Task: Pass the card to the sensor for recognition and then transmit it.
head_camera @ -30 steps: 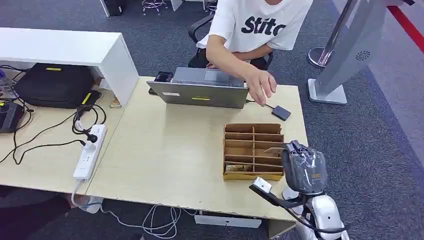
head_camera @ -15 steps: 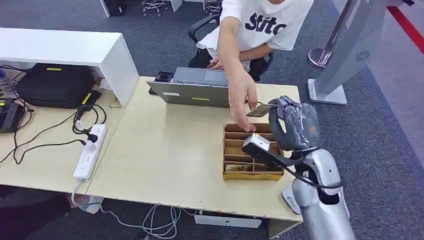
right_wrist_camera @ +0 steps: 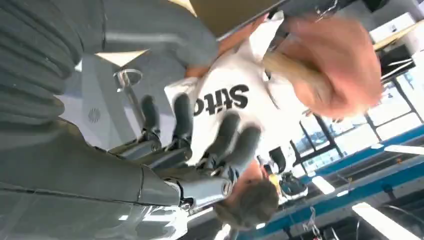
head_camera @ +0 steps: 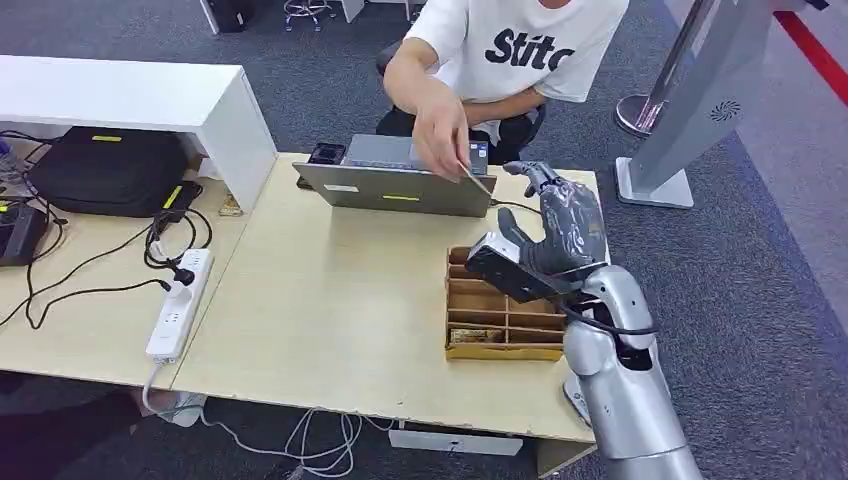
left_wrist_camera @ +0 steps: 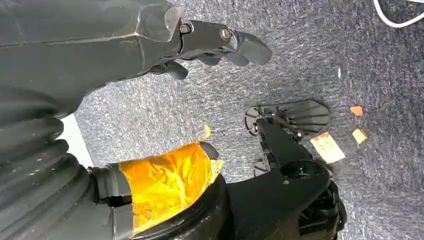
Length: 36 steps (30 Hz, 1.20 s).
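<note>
My right hand (head_camera: 562, 228) is raised over the far right of the table, above the brown divided box (head_camera: 503, 322), with its fingers spread and nothing in it. In the right wrist view the right hand's fingers (right_wrist_camera: 200, 131) point apart toward the person. The person's hand (head_camera: 443, 135) holds the thin card (head_camera: 472, 176) just above the laptop's back edge, clear of my hand. The small black sensor is hidden behind my right hand; its cable (head_camera: 515, 207) shows. My left hand (left_wrist_camera: 150, 75) hangs over the carpet, fingers extended and holding nothing.
An open grey laptop (head_camera: 400, 186) stands at the table's far edge in front of the seated person. A white power strip (head_camera: 180, 305), a black bag (head_camera: 108, 170) and a white shelf (head_camera: 130, 95) lie to the left. A silver stand (head_camera: 690, 100) is at the right.
My right hand lifted the card from the box and carried it forward toward the person. The person took the card and drew it back over the laptop; my right hand now holds nothing.
</note>
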### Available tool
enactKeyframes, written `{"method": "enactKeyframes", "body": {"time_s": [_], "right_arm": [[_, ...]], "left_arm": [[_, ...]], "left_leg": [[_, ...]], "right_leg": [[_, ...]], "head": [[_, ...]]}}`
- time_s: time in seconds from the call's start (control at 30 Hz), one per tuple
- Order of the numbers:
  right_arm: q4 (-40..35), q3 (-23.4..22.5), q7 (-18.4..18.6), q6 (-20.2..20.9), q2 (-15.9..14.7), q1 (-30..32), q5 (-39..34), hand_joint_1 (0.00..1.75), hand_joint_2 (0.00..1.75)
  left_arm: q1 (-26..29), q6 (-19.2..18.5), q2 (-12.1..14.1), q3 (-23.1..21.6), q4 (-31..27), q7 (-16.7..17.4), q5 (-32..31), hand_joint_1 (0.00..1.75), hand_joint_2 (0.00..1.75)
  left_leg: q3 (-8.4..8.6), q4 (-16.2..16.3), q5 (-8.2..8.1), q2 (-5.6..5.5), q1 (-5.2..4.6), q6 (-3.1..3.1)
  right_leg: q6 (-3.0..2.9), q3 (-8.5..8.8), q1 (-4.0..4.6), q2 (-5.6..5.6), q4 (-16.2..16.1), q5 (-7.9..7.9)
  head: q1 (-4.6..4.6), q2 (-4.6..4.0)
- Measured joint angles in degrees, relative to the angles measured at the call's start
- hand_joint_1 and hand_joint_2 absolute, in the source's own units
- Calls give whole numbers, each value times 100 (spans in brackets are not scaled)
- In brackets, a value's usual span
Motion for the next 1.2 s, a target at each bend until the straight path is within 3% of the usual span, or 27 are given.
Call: {"method": "enactKeyframes", "body": {"time_s": [0.27, 0.43, 0.6, 0.83, 0.93, 1.03, 1.2], "right_arm": [[300, -665, -315, 457, -4, 38, -1470, 0, 175], [523, -1548, -516, 800, -59, 124, -2582, 0, 175], [658, -2081, -590, 894, -111, 182, -2761, 0, 175], [743, -2276, -592, 894, -111, 188, -2761, 0, 175], [774, -2428, -518, 994, -113, 190, -3225, 0, 175], [925, -3020, -577, 1238, -197, 222, -4111, 0, 175], [1675, -4484, -957, 1794, -675, 517, -5036, 0, 175]], "left_arm": [[21, 24, 7, 0, 0, -9, 70, 0, 175], [24, 179, 11, 0, 0, -74, 92, 0, 175], [15, 234, 15, 2, 0, -74, 48, 0, 175], [16, 236, 15, 2, 0, -74, 42, 0, 175], [12, 269, 24, -2, 0, -70, -70, 0, 175], [-11, 369, 66, -46, 0, -66, -144, 0, 175], [-20, 444, 135, -55, 0, -214, -116, 0, 175]], "left_leg": [[0, 1, 0, -1, -2, 0], [-4, 2, 0, -8, -2, 0], [-3, 2, -1, -1, -1, 0], [-3, 0, 0, -1, 0, 0], [-3, 1, 0, 0, 0, 0], [-3, 3, 0, -9, -1, 0], [-6, 4, -5, -42, -4, 7]], "right_leg": [[0, 0, -1, -1, -2, 0], [0, 0, -1, -8, -4, 0], [-1, -6, -1, 2, -3, 1], [-1, -8, 0, 5, -1, 1], [-1, -13, 0, 3, -2, 1], [0, -10, -1, -8, -6, 0], [4, 7, -2, -33, -18, -2]], "head": [[0, 0], [0, 0], [0, 0], [0, 0], [0, 0], [-4, 0], [0, 0]]}}
